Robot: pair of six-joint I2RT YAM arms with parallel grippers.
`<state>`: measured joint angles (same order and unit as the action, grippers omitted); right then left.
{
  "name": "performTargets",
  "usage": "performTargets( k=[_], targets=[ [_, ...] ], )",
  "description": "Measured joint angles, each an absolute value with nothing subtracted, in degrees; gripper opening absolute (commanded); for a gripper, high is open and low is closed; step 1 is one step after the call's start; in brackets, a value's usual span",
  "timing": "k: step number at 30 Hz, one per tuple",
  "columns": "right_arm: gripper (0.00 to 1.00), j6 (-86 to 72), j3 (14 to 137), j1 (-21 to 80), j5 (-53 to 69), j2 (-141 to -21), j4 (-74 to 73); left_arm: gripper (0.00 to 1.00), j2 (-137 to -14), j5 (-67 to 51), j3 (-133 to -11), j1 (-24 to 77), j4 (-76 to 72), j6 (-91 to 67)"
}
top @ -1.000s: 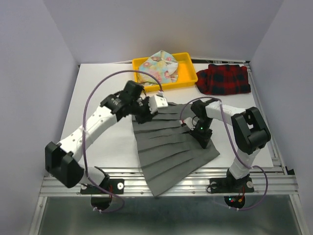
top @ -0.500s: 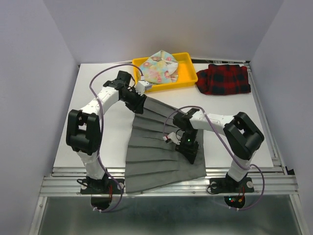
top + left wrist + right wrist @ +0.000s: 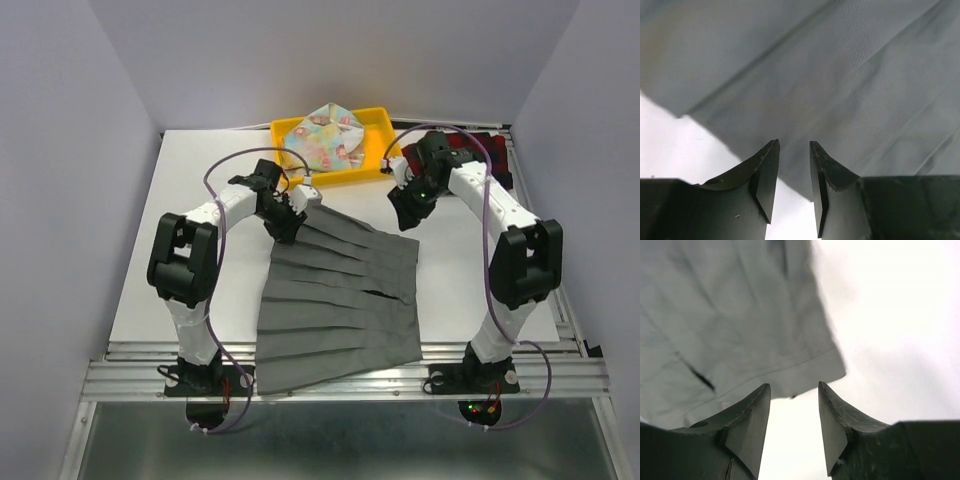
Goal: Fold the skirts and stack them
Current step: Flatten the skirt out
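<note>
Grey skirt (image 3: 340,300) spread flat across lower centre of desk (image 3: 450,270), plaid skirt (image 3: 498,155) bunched at upper right, floral skirt (image 3: 325,138) in yellow tray (image 3: 375,135) at top centre, left claw (image 3: 792,145) and right claw (image 3: 794,386) both released, empty.

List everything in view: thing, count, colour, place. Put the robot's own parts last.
grey skirt: one, plain grey, pleated, spread flat in the middle of the table, near hem at the near edge.
floral skirt: one, pastel yellow, pink and blue, bunched in the tray.
plaid skirt: one, red and black, far right corner, partly behind the right arm.
tray: one, yellow, far edge, centre.
table: one, white.
rail: one, silver metal, along the near edge.
left arm: one, white and black, jaws open over the grey skirt's far left edge.
right arm: one, white and black, jaws open at the grey skirt's far right corner.
</note>
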<state>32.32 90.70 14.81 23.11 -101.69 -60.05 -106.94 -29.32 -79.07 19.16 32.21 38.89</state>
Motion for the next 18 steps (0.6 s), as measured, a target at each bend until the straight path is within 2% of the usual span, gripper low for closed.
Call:
performTargets(
  k=[8, 13, 18],
  targets=[
    [0.48, 37.5, 92.1, 11.2, 20.6, -115.8, -57.8, 0.39, -104.4, -24.8, -66.8, 23.0, 28.5, 42.2],
    [0.5, 39.9, 92.1, 10.2, 20.8, -117.5, -57.7, 0.39, -99.7, -23.3, -60.7, 24.3, 27.5, 43.7],
    [0.5, 41.5, 92.1, 10.2, 22.5, -119.7, -57.7, 0.46, -96.6, -22.1, -57.7, 25.3, 29.7, 44.8]
  ],
)
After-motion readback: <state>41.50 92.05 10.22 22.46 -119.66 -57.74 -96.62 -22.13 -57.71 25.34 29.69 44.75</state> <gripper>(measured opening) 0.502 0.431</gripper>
